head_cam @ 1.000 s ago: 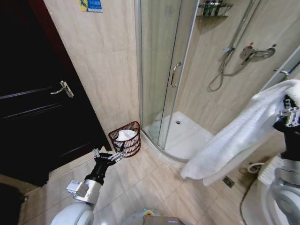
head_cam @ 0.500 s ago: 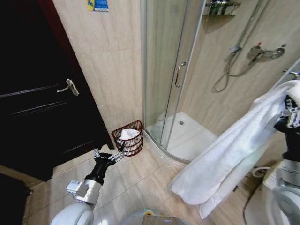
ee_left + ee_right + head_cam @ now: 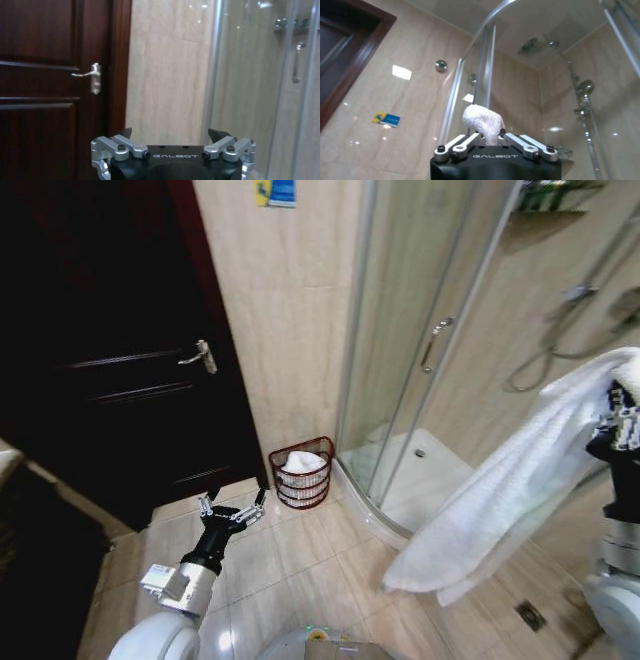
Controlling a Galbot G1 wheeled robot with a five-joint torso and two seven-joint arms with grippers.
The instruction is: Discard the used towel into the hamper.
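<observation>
1. The dark wooden door [image 3: 130, 370] fills the far left of the head view; its lower left corner falls into shadow and cannot be made out. Its metal lever handle [image 3: 200, 357] sits near the door's right edge.
2. The left gripper [image 3: 232, 512] is held well above the tiled floor [image 3: 300, 570], its fingers spread apart with nothing between them. In the left wrist view the same gripper [image 3: 173, 135] points at the beige wall between the door and the shower, and its lower body is cut off by the frame edge.
3. The hamper [image 3: 303, 473] stands on the floor against the beige wall, between the door frame and the glass shower enclosure [image 3: 420, 350], just beyond the left gripper. It is a small round wire basket, dark reddish-brown, with horizontal rings and a narrower base. Something white lies inside it; what it is cannot be told.
4. The towel [image 3: 510, 480] is white and textured, hanging in a long fold from the upper right down toward the floor. It hides part of the shower tray behind it.
5. The right gripper [image 3: 622, 425] is raised at the right edge of the head view, partly cut off. In the right wrist view its fingers [image 3: 465, 144] are pressed together on a bunched tuft of the towel [image 3: 482, 120].
</observation>
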